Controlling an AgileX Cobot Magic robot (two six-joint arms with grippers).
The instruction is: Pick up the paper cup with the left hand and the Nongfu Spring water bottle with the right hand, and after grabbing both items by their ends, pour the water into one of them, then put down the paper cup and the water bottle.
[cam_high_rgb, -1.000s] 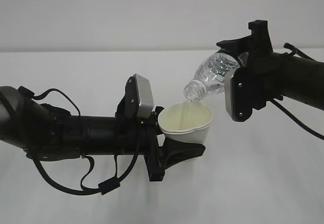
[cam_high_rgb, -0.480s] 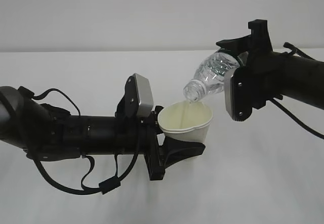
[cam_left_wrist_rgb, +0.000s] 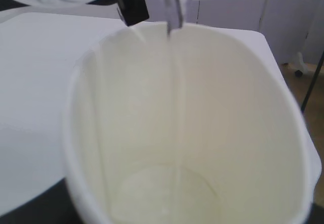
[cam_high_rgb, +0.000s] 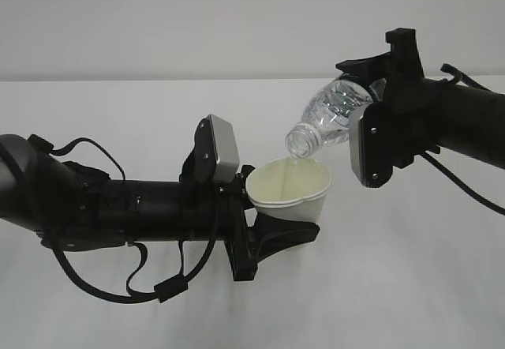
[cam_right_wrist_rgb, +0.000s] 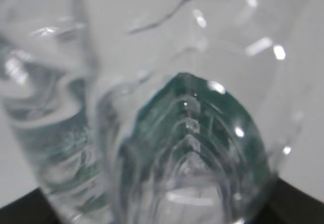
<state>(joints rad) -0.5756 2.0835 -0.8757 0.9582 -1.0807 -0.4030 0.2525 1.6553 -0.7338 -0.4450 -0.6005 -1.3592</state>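
My left gripper (cam_high_rgb: 293, 221) is shut on the lower part of the white paper cup (cam_high_rgb: 290, 194) and holds it upright above the table. In the left wrist view the cup's cream inside (cam_left_wrist_rgb: 152, 107) fills the frame. My right gripper (cam_high_rgb: 365, 95) is shut on the base end of the clear Nongfu Spring water bottle (cam_high_rgb: 331, 114). The bottle is tilted with its open mouth down-left, just over the cup's rim. A thin stream of water (cam_high_rgb: 292, 167) falls from the mouth into the cup, and some water (cam_left_wrist_rgb: 167, 193) lies pooled at the bottom. Up close, the bottle (cam_right_wrist_rgb: 192, 143) hides most of the right fingers.
Both arms hover over a white table (cam_high_rgb: 410, 286) with a plain pale wall behind. The left arm's loose black cables (cam_high_rgb: 118, 286) hang close to the tabletop. Beyond the table's far corner in the left wrist view is floor (cam_left_wrist_rgb: 298, 72).
The right gripper has held the bottle's base end nearly still. Water keeps running into the cup. The left arm and cup have not moved.
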